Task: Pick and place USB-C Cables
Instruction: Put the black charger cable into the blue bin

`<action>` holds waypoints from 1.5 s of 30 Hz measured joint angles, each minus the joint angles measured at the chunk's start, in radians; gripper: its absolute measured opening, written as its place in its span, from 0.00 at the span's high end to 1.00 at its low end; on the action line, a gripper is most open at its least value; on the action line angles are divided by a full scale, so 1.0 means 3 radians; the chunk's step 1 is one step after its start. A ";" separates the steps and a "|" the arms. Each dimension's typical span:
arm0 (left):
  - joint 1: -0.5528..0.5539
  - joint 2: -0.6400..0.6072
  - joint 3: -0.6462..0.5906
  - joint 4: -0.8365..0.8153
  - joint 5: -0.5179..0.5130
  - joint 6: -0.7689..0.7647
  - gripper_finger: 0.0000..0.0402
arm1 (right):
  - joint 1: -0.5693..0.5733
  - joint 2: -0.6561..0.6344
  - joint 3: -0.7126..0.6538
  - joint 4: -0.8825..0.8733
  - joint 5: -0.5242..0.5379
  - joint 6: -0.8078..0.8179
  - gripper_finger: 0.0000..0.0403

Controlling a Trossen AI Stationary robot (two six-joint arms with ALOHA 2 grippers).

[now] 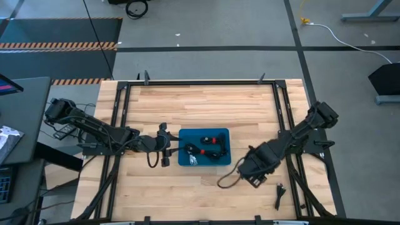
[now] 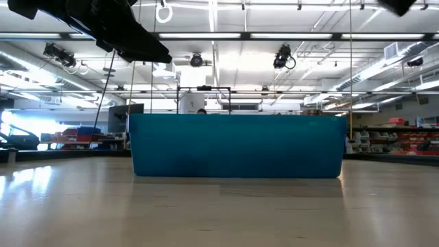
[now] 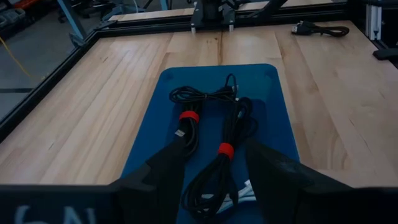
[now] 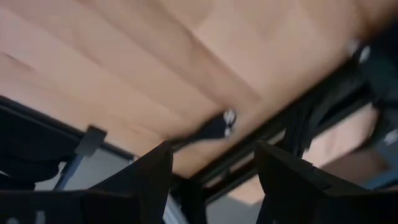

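While the left gripper point(image 1: 164, 145) hovers just beside the left edge of the blue tray point(image 1: 224, 159), its fingers point(image 3: 163, 167) stand apart with nothing between them, framing the nearest coil in the left wrist view. Two USB-C cables point(image 3: 214, 165) lie inside the tray, each a black bundle with a red band; the one closer to the left gripper stretches lengthwise, and the second cable point(image 3: 194, 109) lies just beside it, its loose end curling toward the tray's far edge. From desk height, only the tray's blue wall point(image 2: 236, 145) shows, hiding its contents. Farther across the desk point(image 1: 200, 103), the right gripper point(image 1: 255, 170) is raised near the front right, well apart from the tray, its fingers point(image 4: 152, 171) spread wide and empty. Beyond it, a third cable point(image 1: 279, 196) lies on the wood near the desk's right front corner, outside the tray.
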 joint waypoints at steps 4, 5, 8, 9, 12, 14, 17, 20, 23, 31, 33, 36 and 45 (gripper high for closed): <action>0.0000 0.0000 0.0000 0.0000 0.0000 0.0002 0.57 | 0.0222 0.0000 0.0000 0.0000 -0.0115 0.0444 0.42; 0.0000 0.0000 0.0000 0.0000 0.0000 0.0002 0.57 | 0.0269 0.0000 0.0000 0.0000 -0.0122 0.0549 0.42; 0.0000 0.0000 0.0000 0.0000 0.0001 0.0003 0.57 | 0.0391 0.0000 -0.0006 0.0014 -0.0124 0.0879 0.42; 0.0000 0.0000 0.0000 0.0000 0.0001 0.0002 0.57 | 0.0427 0.0000 -0.0021 0.0037 -0.0126 0.0989 0.42; 0.0000 0.0000 0.0000 -0.0002 0.0006 0.0002 0.57 | 0.0545 0.0000 -0.0122 0.0097 -0.0172 0.1263 0.42; 0.0000 0.0000 0.0000 -0.0019 0.0006 -0.0006 0.57 | 0.0613 0.0000 -0.0219 0.0210 -0.0236 0.1422 0.42; -0.0006 0.0000 0.0000 -0.0032 0.0008 -0.0034 0.57 | 0.0692 0.0001 -0.0365 0.0382 -0.0318 0.1655 0.42; -0.0035 0.0000 0.0000 -0.0054 0.0007 -0.0054 0.57 | 0.0771 0.0002 -0.0474 0.0528 -0.0337 0.1900 0.42; -0.0083 0.0000 0.0000 -0.0053 0.0008 -0.0059 0.57 | 0.0839 0.0003 -0.0571 0.0600 -0.0361 0.2140 0.42; -0.0205 0.0000 0.0000 -0.0052 0.0008 -0.0057 0.57 | 0.0911 0.0003 -0.0834 0.1073 -0.0654 0.2616 0.46; -0.0222 0.0000 0.0000 -0.0052 0.0008 -0.0002 0.57 | 0.0912 0.0003 -0.0877 0.1159 -0.0714 0.2680 0.47; -0.0232 0.0000 0.0000 -0.0050 0.0008 0.0038 0.57 | 0.0912 0.0003 -0.0905 0.1199 -0.0731 0.2730 0.49; -0.0232 0.0000 0.0000 -0.0070 0.0008 0.0057 0.57 | 0.0912 0.0003 -0.1230 0.1936 -0.0738 0.2767 0.50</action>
